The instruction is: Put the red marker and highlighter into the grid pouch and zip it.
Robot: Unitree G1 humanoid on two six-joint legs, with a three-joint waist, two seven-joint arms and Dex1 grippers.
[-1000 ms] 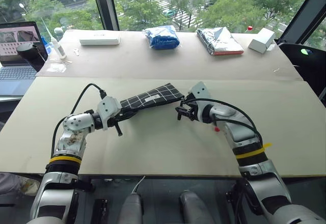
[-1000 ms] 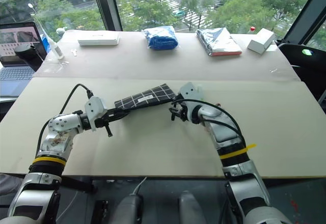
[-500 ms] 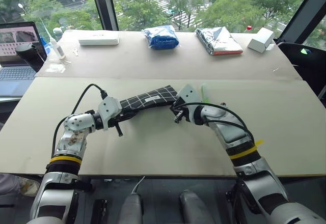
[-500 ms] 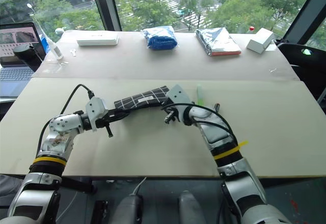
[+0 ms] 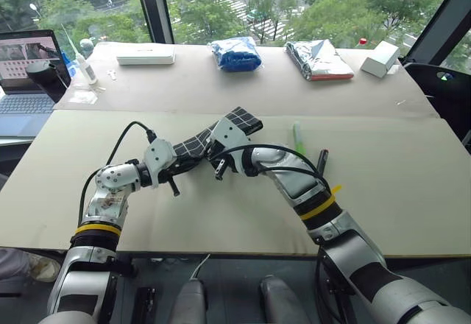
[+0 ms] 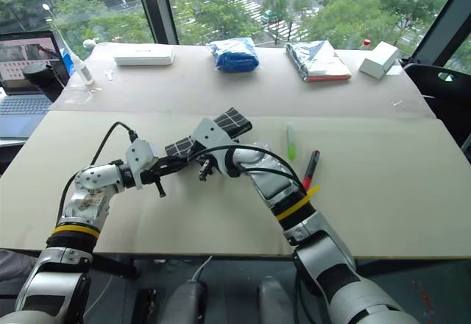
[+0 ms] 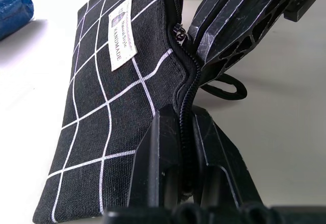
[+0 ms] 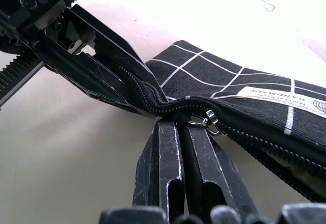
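Beige worktop carries the grid pouch, lifted at one end by the left gripper, fingers clamped on its zip edge; right gripper fingers pinch the zip pull; highlighter and red marker lie nearby

The right gripper and its arm cover the middle of the pouch in the head views; only its far end and a strip near the left gripper show. In the left wrist view the pouch's far end is cut off by the frame edge. The pouch interior is mostly hidden. At the left edge a laptop is cropped.
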